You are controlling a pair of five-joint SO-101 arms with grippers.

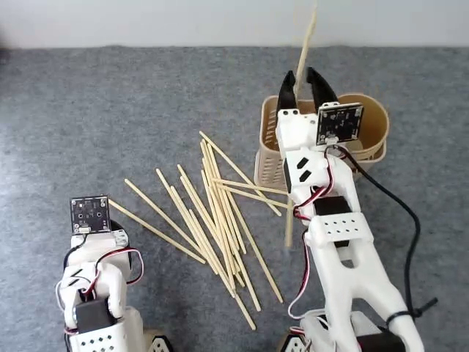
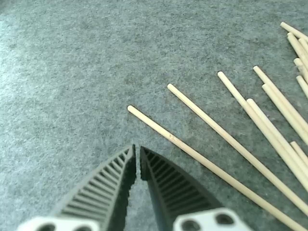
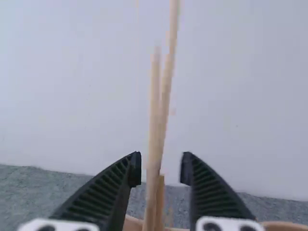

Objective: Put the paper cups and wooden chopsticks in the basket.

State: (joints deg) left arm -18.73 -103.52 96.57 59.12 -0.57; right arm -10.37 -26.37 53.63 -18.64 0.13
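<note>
Plainly the main hazard sits over the beige slatted basket (image 1: 267,161) at the far right of the grey mat (image 1: 110,110). The right gripper (image 1: 302,73) hangs above it with its jaws parted, and a pair of wooden chopsticks (image 3: 159,120) stands nearly upright in the gap with room on either side, so they look loose rather than pinched. From there, I judge, the long sticks could tip over the rim, or land on end, lean out and lever the light basket over. What looks like a brown paper cup (image 1: 374,121) already takes up the basket's right side, which narrows the opening they must fall into. The right arm's own body stands over the near wall and could knock the basket when it moves off. Most of the work remains: a loose fan of chopsticks (image 1: 220,213) lies crossed on the mat between the arms, so lifting one may drag or flick its neighbours. One more stick (image 1: 289,231) lies close beside the right arm, just in front of the basket. The left gripper (image 2: 138,148) hovers low over the mat, tips together and holding nothing, near the end of the outermost chopstick (image 2: 192,152).
</note>
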